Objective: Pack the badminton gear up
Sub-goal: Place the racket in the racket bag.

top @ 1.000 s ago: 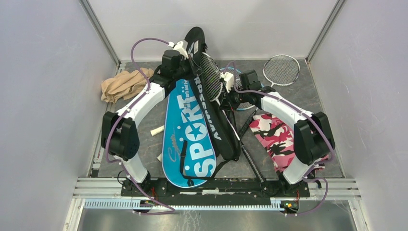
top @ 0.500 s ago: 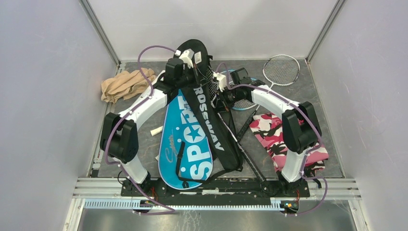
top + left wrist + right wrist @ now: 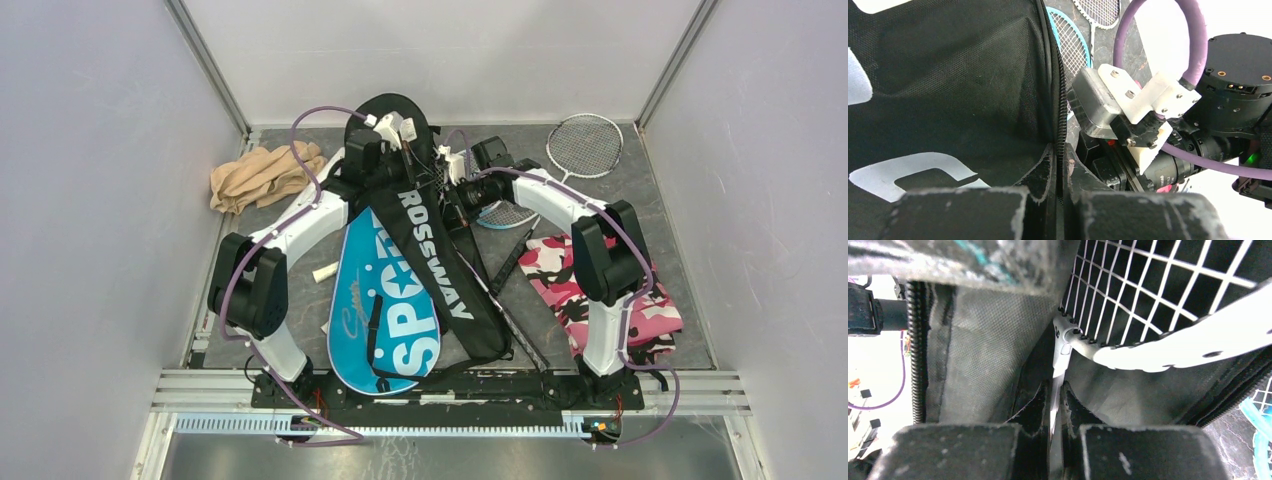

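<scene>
The left tool [image 3: 1058, 165] is clamping the zipper edge of the black CROSSWAY cover [image 3: 435, 265], while the right tool [image 3: 1057, 400] is pinching the shaft of a white-framed racket [image 3: 1168, 347] whose head is sitting inside that cover. Packing is looking barely begun: the blue racket [image 3: 508, 214], silver racket [image 3: 585, 145], white tube [image 3: 325, 272] and blue SPORT cover [image 3: 395, 320] are lying loose on the desk [image 3: 660, 180], with only 1 racket going in

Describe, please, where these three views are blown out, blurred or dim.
Top external: evenly lit and sharp, with soft shadows only. Left wrist: the upper right background is blown out white; the left fingers at the bottom are blurred by closeness, the mesh of the black cover crisp. Right wrist: left edge overexposed; the racket frame is bright and soft, the right fingers out of focus.
</scene>
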Tool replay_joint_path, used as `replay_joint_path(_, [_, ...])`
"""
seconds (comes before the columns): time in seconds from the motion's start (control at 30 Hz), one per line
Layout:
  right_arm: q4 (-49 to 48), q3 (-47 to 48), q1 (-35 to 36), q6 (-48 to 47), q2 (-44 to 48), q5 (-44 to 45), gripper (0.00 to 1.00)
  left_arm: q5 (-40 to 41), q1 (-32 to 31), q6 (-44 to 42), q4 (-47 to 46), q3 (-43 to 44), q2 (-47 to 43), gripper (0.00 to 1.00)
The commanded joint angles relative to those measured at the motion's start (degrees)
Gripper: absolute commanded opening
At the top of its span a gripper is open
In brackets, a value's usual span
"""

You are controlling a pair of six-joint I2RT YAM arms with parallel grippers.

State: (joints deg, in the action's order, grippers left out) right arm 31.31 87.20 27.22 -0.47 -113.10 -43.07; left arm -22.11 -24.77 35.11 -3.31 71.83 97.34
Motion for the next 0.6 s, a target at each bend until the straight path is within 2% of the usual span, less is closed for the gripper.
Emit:
replay_joint_path(0.0, [-3.1, 2.3, 0.4, 0.2, -0.5, -4.7, 0.02, -2.4, -0.5, 2.8, -5.5, 0.4, -3.0, 0.02])
replay_joint_path(0.2, [-4.8, 2.6, -0.7, 0.4, 0.9, -5.5, 0.13, -1.3, -0.1, 1.7, -4.5, 1.0, -2.9, 0.02])
replay_joint_path(0.37, [-1.1, 3.0, -3.0, -2.4, 3.0, -4.0, 0.3, -0.9, 1.2, 2.8, -4.7, 1.1, -2.7, 0.02])
replay_joint_path(0.57, [2.9, -1.9, -5.0, -8.7, 8.3, -0.9, 0.54, -1.3, 2.5, 2.9, -4.5, 4.2, -1.1, 0.02])
